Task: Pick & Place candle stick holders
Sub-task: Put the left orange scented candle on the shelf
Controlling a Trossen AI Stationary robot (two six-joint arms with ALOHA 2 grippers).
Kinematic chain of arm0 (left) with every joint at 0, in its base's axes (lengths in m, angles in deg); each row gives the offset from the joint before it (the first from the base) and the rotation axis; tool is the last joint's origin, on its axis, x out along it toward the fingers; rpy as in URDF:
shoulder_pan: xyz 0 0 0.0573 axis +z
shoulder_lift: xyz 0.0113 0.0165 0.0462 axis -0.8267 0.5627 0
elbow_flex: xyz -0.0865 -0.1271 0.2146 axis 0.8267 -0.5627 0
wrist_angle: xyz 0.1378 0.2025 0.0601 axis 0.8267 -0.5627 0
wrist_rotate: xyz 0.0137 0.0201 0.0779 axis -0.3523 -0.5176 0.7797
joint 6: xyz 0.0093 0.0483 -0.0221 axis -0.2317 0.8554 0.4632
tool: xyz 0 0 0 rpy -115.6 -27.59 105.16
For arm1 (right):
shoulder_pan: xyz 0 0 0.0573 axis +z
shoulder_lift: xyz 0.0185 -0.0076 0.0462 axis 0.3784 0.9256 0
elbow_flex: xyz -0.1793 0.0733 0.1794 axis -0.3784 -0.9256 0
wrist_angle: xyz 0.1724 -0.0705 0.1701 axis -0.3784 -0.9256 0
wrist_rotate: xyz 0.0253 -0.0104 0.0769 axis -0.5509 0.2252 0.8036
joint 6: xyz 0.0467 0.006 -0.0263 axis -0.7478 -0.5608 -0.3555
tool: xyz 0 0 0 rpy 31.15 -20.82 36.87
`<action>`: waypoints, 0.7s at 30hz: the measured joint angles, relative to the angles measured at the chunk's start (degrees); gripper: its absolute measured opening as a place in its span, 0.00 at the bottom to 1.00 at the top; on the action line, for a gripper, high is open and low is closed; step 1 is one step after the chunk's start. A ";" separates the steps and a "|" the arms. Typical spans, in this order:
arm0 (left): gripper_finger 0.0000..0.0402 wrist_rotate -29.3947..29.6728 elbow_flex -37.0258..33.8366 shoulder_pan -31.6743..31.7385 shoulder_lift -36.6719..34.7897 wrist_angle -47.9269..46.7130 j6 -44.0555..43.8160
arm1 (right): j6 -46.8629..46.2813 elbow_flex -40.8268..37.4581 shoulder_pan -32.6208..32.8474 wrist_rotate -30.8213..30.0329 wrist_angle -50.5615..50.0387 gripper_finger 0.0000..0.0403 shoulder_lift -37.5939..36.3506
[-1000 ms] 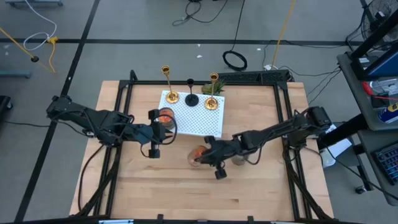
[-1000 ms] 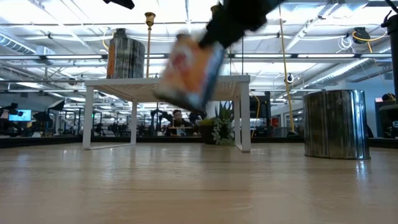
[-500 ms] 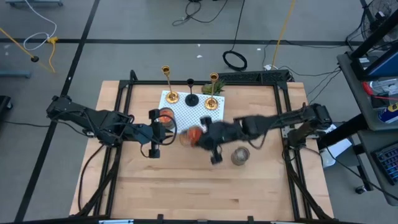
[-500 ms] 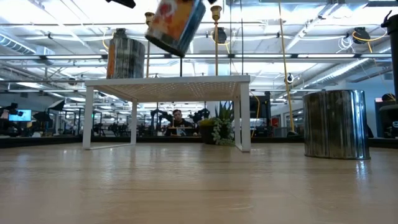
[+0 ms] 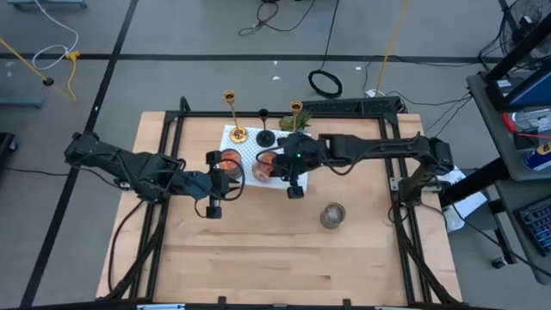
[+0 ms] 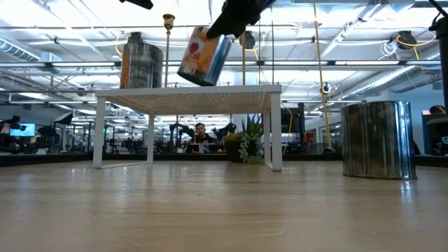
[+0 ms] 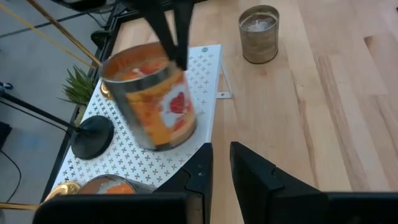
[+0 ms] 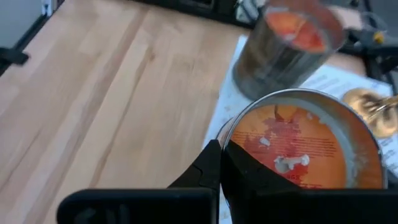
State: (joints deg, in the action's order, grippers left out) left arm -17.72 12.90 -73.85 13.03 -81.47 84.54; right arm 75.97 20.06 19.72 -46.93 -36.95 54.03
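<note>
Above the white perforated shelf point(image 5: 284, 168) my right gripper point(image 5: 277, 164) has its fingers clamped on a tilted orange-labelled tin candle point(image 6: 204, 55). If lowered like this, it could tip or knock the black candlestick point(image 5: 265, 137) and two brass candlesticks point(image 5: 236, 133) standing on the shelf's far edge. My left gripper point(image 5: 225, 182) waits beside, its fingers slightly apart.

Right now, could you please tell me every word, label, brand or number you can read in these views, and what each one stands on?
No text can be read in any view.
Orange candle tin held by the right pincer: orange and red label art, any wording too blurred to read.
Second orange tin on the white perforated shelf: label not legible.
Silver tin on the table: no print visible.
</note>
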 joint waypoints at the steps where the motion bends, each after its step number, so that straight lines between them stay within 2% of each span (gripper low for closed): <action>1: 0.16 0.00 0.00 0.00 0.00 0.00 0.08 | 0.18 0.06 -0.16 -0.25 0.53 0.00 0.33; 14: 0.16 -0.02 0.02 0.00 0.00 0.17 0.46 | 0.29 -1.56 -2.11 -0.19 0.32 0.03 0.51; 21: 0.16 0.00 0.04 0.00 0.00 0.26 0.63 | 0.56 -1.93 -2.06 -0.18 2.07 0.09 0.51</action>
State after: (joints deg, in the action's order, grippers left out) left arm -17.72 12.95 -73.85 13.03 -81.21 85.17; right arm 76.53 18.13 17.65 -47.11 -34.88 54.54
